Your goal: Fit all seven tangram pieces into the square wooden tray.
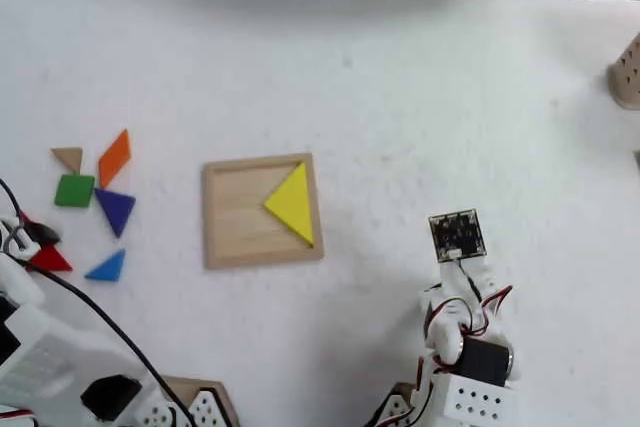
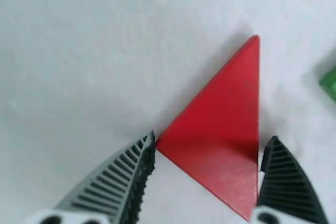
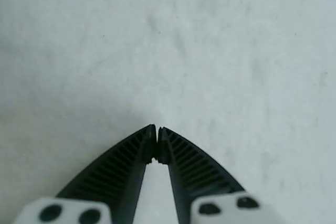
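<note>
The left gripper (image 2: 211, 143) is spread wide with the flat red triangular tangram piece (image 2: 226, 129) lying on the white table between its ribbed fingers (image 2: 131, 174). One tip sits against a corner of the triangle, the other just beside the opposite edge, and nothing is clamped yet. Near this gripper lie the other loose pieces: a green square (image 1: 74, 190), a dark blue triangle (image 1: 115, 209), a small light blue triangle (image 1: 107, 267), an orange parallelogram (image 1: 115, 156) and a small brown triangle (image 1: 68, 157). The square wooden tray (image 1: 225, 237) is well apart from the gripper and holds only the large yellow triangle (image 1: 293, 203), laid against one side of the tray. The right gripper (image 3: 157, 145) has its fingers pressed together over bare table, holding nothing. This looks like the pickup of the second piece, with six still to place. The next move likely calls for closing squarely on the thin red piece, which could slip or pivot, then lifting and turning it to seat beside the yellow one.
</note>
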Controlling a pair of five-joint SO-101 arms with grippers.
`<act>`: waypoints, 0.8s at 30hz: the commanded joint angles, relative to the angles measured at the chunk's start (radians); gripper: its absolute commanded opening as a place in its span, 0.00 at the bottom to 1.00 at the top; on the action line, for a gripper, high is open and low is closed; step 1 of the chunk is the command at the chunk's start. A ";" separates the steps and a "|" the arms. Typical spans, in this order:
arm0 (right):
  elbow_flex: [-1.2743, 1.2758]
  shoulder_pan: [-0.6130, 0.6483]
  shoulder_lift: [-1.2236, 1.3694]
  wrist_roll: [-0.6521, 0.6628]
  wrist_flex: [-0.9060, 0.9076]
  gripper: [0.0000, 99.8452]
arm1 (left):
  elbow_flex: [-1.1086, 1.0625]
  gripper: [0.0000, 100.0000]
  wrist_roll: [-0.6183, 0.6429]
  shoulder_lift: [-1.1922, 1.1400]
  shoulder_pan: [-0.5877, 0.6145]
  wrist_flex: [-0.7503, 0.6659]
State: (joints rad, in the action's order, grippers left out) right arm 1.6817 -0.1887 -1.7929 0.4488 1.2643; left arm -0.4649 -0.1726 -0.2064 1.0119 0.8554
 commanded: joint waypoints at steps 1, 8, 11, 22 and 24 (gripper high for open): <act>0.009 -0.005 -0.005 0.011 0.005 0.02 | 0.035 0.32 0.014 0.005 -0.018 0.003; 0.009 -0.005 -0.005 0.011 0.005 0.02 | 0.035 0.32 0.014 0.005 -0.018 0.008; 0.009 -0.005 -0.005 0.011 0.005 0.02 | 0.035 0.32 0.014 0.005 -0.018 0.008; 0.009 -0.005 -0.005 0.011 0.005 0.02 | 0.034 0.26 0.015 0.005 -0.018 0.009; 0.009 -0.005 -0.005 0.011 0.005 0.02 | 0.035 0.19 0.014 0.005 -0.018 0.009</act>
State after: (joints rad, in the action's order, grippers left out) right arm 1.6817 -0.1887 -1.7929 0.4488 1.2643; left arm -0.4634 -0.1603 -0.2064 1.0088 0.8554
